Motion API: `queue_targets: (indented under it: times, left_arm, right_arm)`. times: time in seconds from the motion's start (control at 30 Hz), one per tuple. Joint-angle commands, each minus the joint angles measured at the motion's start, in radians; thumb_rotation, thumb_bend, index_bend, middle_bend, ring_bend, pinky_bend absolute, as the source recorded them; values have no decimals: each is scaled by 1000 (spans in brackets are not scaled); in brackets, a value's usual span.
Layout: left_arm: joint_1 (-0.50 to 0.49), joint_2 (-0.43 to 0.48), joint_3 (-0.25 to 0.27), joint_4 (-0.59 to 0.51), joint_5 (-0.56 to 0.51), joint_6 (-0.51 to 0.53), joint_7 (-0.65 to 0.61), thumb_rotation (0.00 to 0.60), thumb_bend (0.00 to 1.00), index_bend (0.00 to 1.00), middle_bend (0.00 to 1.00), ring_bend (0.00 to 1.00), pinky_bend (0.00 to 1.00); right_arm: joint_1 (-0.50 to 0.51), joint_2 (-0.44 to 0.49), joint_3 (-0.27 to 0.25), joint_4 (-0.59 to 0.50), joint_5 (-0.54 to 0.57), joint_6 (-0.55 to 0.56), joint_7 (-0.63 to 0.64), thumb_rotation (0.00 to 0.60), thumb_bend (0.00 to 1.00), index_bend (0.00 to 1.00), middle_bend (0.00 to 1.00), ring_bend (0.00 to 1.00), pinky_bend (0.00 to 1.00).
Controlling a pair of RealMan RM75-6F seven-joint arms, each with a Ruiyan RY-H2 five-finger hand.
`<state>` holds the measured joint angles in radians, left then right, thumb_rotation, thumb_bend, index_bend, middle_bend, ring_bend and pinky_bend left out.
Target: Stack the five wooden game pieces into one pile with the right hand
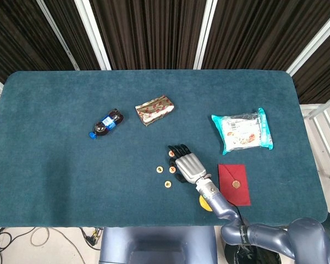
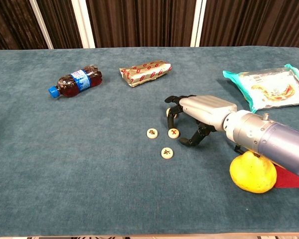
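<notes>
Approach step: right robot hand (image 2: pixel 195 119) at the scattered wooden pieces

We find it empty, fingers curled apart beside the piece marked X (image 2: pixel 174 133); two more pieces (image 2: pixel 152 133) lie flat just beside, another partly hidden, none stacked. In our judgement, pinching one piece comes next, needing the fingers to close precisely.

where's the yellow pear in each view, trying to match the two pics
Head view: the pear peeks out under the right forearm near the table's front edge.
Chest view: lower right, in full view.
Shared landmark: the red envelope beside it, in both views.
</notes>
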<state>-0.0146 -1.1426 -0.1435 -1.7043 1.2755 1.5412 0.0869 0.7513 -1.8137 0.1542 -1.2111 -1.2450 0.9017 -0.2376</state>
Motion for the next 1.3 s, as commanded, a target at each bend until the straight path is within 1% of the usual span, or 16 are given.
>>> queue_targets:
  times: [0.03, 0.47, 0.7, 0.97, 1.13, 1.3]
  left_arm:
    - [0, 0, -1, 0, -1, -1, 0, 600, 592, 99, 0, 0, 0]
    - [0, -2, -4, -1, -6, 2, 1, 600, 592, 99, 0, 0, 0]
    - [1, -2, -4, -1, -6, 2, -1, 600, 592, 99, 0, 0, 0]
    - [1, -1, -5, -2, -7, 2, -2, 600, 592, 99, 0, 0, 0]
    - [1, -1, -4, -3, -7, 1, -3, 600, 592, 99, 0, 0, 0]
    - [2, -1, -4, -4, -6, 2, -4, 600, 592, 100, 0, 0, 0]
  right_arm:
    - [0, -2, 1, 1, 0, 1, 1, 600, 423, 425, 0, 0, 0]
    - [0, -11, 5, 8, 4, 0, -5, 600, 423, 434, 0, 0, 0]
    - [0, -13, 5, 7, 2, 3, -6, 600, 423, 472, 0, 0, 0]
    - [-1, -15, 7, 9, 8, -2, -7, 600, 422, 488, 0, 0, 0]
    - [-1, -11, 8, 1, 4, 2, -7, 600, 423, 521, 0, 0, 0]
    - [-1, -3, 13, -12, 2, 6, -3, 600, 423, 524, 0, 0, 0]
